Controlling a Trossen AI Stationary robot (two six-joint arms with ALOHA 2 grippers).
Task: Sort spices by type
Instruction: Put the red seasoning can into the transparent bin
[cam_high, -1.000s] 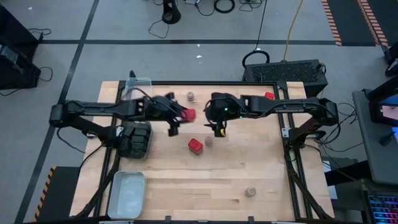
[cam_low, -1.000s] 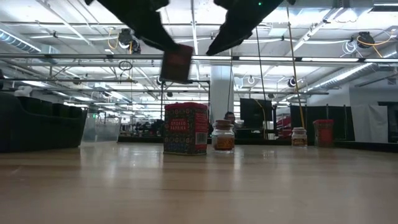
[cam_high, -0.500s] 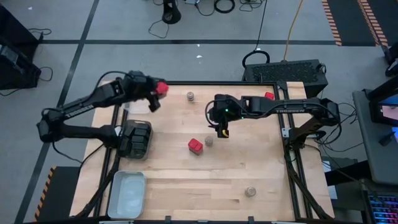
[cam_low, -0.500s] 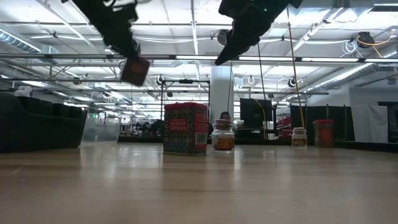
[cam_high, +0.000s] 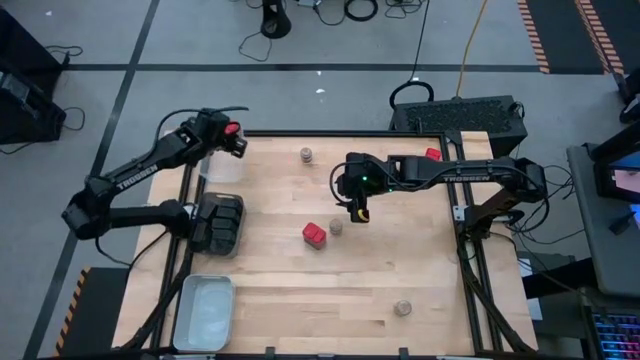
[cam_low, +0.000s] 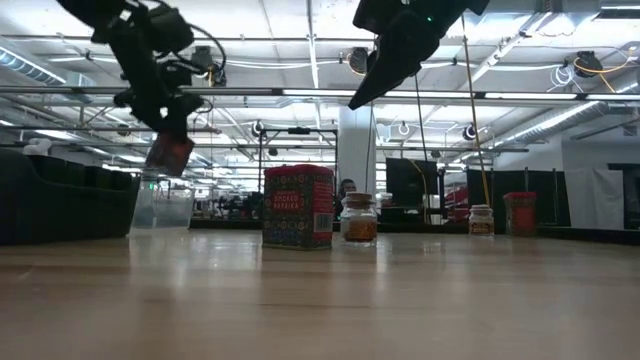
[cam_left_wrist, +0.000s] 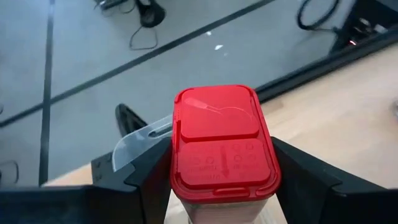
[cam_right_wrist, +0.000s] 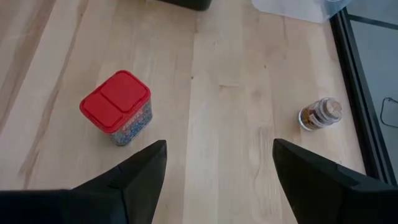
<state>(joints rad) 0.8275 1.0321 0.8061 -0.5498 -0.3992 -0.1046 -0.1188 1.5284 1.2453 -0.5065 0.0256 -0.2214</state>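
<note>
My left gripper (cam_high: 232, 132) is shut on a red-lidded spice tin (cam_left_wrist: 221, 146) and holds it in the air at the table's far left corner, over the far end of a clear tray (cam_high: 219, 163). My right gripper (cam_high: 358, 212) hangs open above the table's middle, touching nothing. Below and beside it, another red tin (cam_right_wrist: 117, 106) and a small round jar (cam_right_wrist: 320, 114) stand on their bases on the wood. My left gripper pinches the red tin between its two fingers (cam_left_wrist: 149, 177), on two opposite side walls just below the lid (cam_left_wrist: 186, 186). The fingers slant down from the table's left. The tin is lifted clear and slightly tilted above the clear tray (cam_low: 160, 208).
One jar (cam_high: 306, 154) and a red tin (cam_high: 432, 154) stand near the far edge, and another jar (cam_high: 403, 307) near the front right. A pale tray (cam_high: 205, 310) lies at the near left corner, and a dark block (cam_high: 218, 222) sits at the left edge.
My left gripper has swung from the table's middle toward the far left corner with the red tin, rolling and sinking a little on the way. The tin stays lifted and now hangs over the clear tray.
</note>
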